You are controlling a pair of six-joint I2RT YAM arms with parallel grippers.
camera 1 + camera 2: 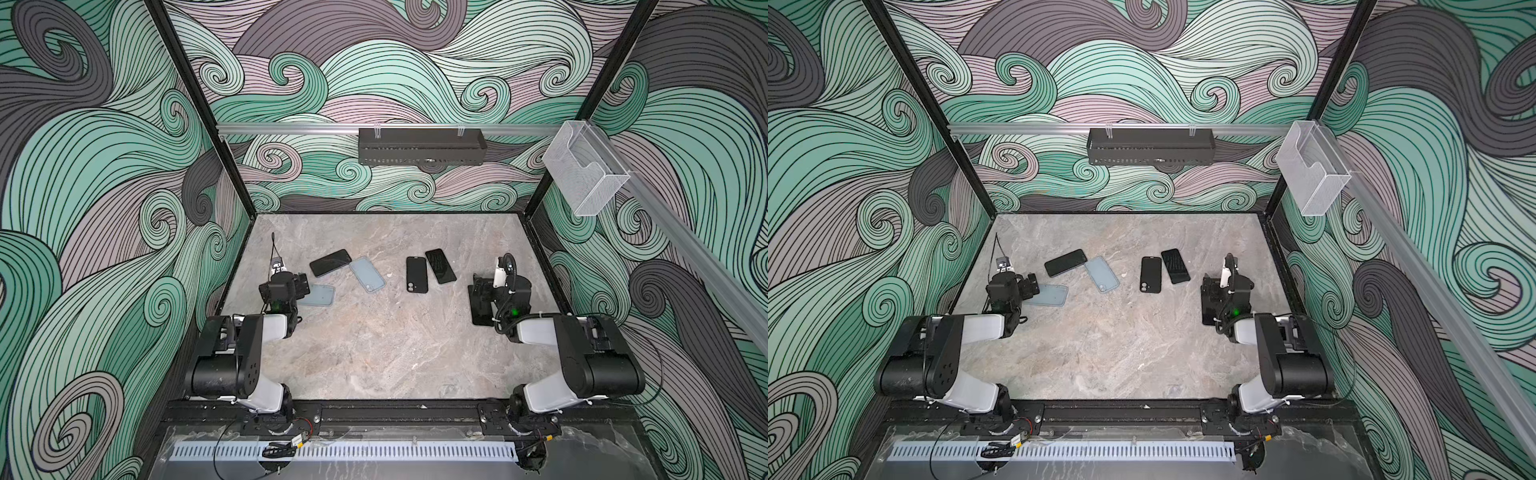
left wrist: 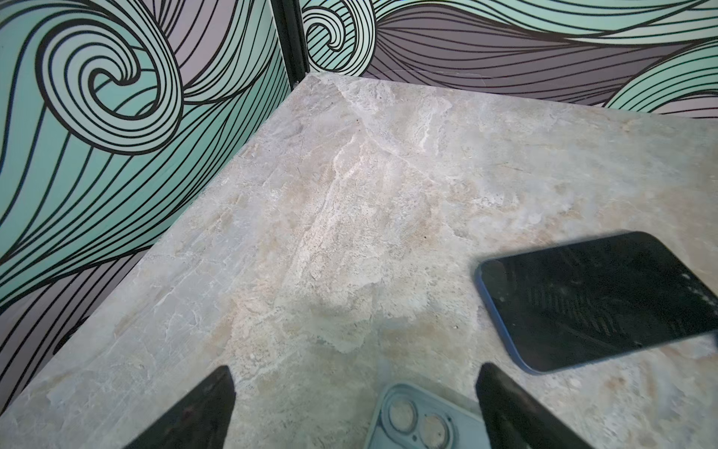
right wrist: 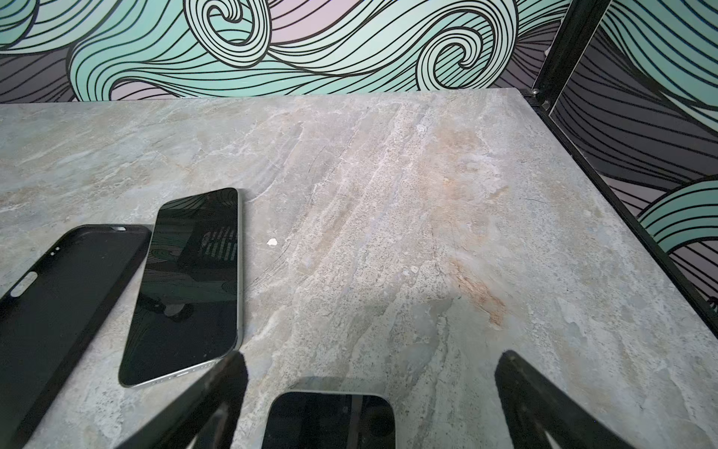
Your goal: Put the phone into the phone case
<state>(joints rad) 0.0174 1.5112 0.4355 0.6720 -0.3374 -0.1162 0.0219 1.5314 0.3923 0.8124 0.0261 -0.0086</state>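
Both top views show a dark phone with a blue edge (image 1: 330, 262) (image 1: 1065, 262) lying screen up beside a light blue phone case (image 1: 367, 274) (image 1: 1101, 274). A second light blue case (image 1: 320, 296) (image 2: 423, 421) lies partly under my open left gripper (image 1: 301, 284) (image 2: 355, 373), which holds nothing. A black case (image 1: 416, 274) (image 3: 58, 303) lies next to a black phone (image 1: 440, 266) (image 3: 186, 283). Another dark phone (image 1: 482, 307) (image 3: 328, 420) lies below my open right gripper (image 1: 480, 286) (image 3: 373, 357), untouched.
The marble table (image 1: 374, 353) is walled by patterned panels on three sides. A black rack (image 1: 422, 145) hangs on the back rail and a white mesh holder (image 1: 586, 170) on the right rail. A small white crumb (image 3: 272, 241) lies near the black phone.
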